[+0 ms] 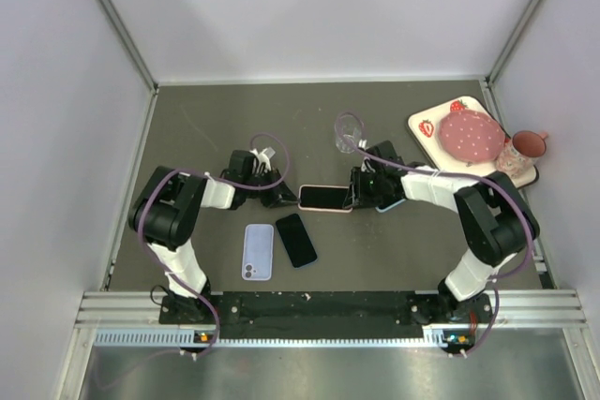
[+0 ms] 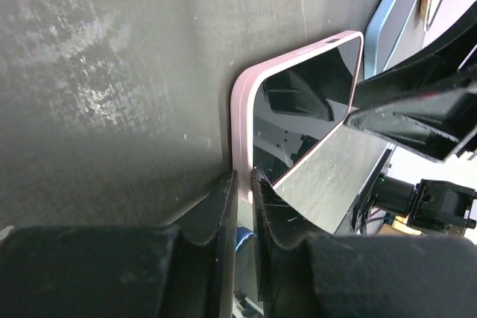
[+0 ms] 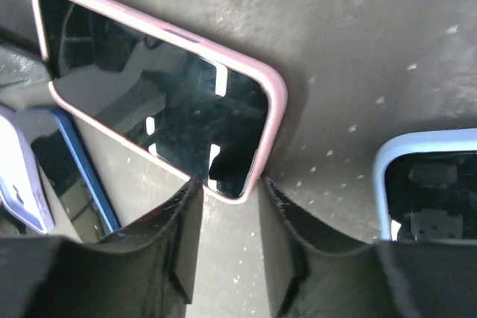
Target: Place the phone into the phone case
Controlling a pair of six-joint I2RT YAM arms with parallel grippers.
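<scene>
Phone is screen up inside the pink case, flat on the dark table at mid-table, between the two arms. Left gripper is clenched on the case's left end, rim pinched between its fingers. Right gripper straddles the right end, one finger on each side of a corner (can't tell if it's actually gripping or just touching).

Just right of that, partly under the right arm, lies a light blue cased phone. Near-left of the pink case are a black phone and a lavender item, case or phone back, camera cutout at its near end.

Far right: strawberry-print tray carrying a pink dotted bowl, a pink cup at its right edge, and a clear glass left of the tray.
</scene>
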